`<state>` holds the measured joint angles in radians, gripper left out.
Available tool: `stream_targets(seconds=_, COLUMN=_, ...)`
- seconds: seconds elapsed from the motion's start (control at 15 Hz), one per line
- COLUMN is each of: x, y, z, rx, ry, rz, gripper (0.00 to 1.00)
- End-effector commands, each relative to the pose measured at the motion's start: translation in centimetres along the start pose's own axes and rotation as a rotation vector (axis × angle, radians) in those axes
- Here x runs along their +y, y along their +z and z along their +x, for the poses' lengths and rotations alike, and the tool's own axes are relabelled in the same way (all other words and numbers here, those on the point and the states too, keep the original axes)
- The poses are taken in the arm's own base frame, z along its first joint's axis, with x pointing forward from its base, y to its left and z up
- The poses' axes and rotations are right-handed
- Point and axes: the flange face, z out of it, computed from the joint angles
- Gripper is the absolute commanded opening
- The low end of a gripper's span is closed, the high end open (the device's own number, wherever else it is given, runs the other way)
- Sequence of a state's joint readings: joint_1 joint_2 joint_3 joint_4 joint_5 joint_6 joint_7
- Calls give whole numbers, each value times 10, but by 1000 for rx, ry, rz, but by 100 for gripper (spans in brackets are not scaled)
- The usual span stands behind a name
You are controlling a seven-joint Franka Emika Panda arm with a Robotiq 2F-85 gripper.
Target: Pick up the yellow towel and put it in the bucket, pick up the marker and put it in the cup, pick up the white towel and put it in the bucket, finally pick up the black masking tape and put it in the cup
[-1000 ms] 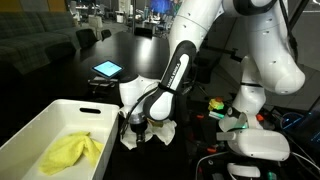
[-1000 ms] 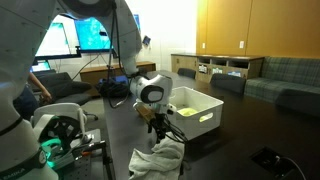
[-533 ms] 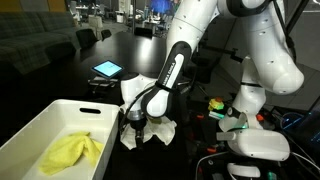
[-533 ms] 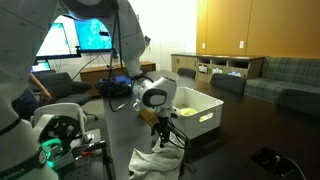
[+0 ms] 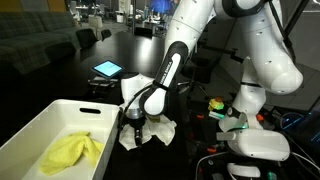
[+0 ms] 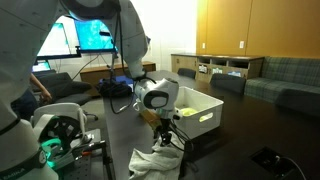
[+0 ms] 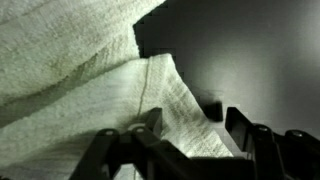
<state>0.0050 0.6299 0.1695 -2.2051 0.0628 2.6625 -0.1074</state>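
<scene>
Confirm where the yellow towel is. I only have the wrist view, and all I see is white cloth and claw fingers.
Observer: In an exterior view the yellow towel lies inside the bucket.
Operator: Where is the white cloth relative to the bucket?
Observer: The white towel is bunched on the dark table, outside the bucket and close beside one of its walls. The claw is down on it.
Operator: Anything else nearby?
Observer: A lit tablet lies flat farther back on the table, apart from the towel and the bucket.
</scene>
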Motion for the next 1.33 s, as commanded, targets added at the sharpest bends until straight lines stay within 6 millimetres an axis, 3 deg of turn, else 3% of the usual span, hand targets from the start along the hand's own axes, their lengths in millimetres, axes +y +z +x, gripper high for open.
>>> stream_targets(seconds=0.0, x=-1, y=2, z=5, rx=22, ry=-30, rz=22, gripper=39)
stream_targets(seconds=0.2, x=-4, y=1, z=5, rx=20, ry=-48, rz=15, gripper=15)
stream_targets(seconds=0.4, x=-12, y=-1, z=4, rx=20, ry=-73, rz=8, gripper=10)
stream_targets(seconds=0.87, x=-49, y=-34, z=-11, rx=67, ry=-275, rz=-85, gripper=17)
stream_targets(seconds=1.27, x=-129, y=-99, z=-17, rx=180, ry=-434, rz=-175, gripper=15)
